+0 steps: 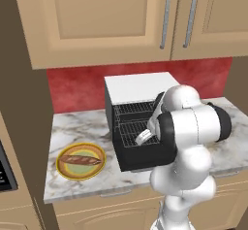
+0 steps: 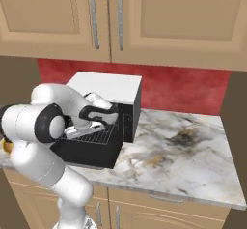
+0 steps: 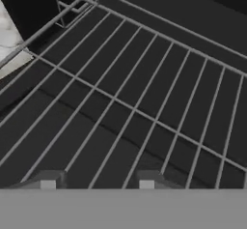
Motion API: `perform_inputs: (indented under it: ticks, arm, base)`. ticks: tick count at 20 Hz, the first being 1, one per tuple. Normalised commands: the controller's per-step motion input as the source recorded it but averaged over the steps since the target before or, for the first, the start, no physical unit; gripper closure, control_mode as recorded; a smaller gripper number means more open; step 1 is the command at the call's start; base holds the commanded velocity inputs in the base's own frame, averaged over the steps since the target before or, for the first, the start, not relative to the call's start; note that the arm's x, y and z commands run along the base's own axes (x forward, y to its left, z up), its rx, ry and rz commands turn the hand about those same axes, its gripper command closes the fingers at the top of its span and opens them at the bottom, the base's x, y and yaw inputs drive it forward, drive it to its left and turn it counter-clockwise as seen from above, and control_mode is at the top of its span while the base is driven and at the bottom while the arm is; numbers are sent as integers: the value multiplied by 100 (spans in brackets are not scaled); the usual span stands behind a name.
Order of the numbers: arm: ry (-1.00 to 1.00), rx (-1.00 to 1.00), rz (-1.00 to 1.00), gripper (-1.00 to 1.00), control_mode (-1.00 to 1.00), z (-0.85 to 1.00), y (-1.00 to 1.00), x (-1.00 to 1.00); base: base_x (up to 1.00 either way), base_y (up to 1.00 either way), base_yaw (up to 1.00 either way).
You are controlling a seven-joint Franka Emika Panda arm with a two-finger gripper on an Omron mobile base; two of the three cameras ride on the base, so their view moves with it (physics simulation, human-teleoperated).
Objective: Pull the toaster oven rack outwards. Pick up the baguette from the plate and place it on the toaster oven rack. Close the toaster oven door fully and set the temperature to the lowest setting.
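Observation:
The toaster oven (image 1: pixel 138 86) stands on the counter with its black door (image 2: pixel 89 153) folded down flat in front. The grey wire rack (image 3: pixel 135 93) lies in the open cavity, also seen from the left (image 1: pixel 128 129) and from the right (image 2: pixel 99 137). My gripper (image 3: pixel 96 182) hovers low over the rack's bars, angled down at them, with its fingers (image 3: pixel 48 179) partly apart and no bar visibly clamped. It reaches into the oven mouth (image 1: pixel 141 138), (image 2: pixel 73 133). The brown baguette (image 1: pixel 81 160) lies on the yellow-rimmed plate (image 1: pixel 62 168) left of the oven.
Tan wall cabinets (image 1: pixel 101 15) hang above the oven, and a red backsplash (image 2: pixel 188 90) runs behind it. The marble counter (image 2: pixel 178 150) stretches to the right of the oven. A dark appliance (image 1: pixel 6 175) sits at the far left edge.

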Motion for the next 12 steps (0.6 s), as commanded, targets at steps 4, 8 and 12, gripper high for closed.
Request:
perform_inputs:
  ticks: [4, 8, 12]
  arm:
    - [97, 3, -5, -100, -100, 0, 84, -100]
    - [93, 5, 0, -100, -100, 0, 84, -100]
    - [76, 12, 0, -100, -100, 30, 74, -100]
  base:
    - [0, 0, 0]
    - [0, 0, 0]
    - [0, 0, 0]
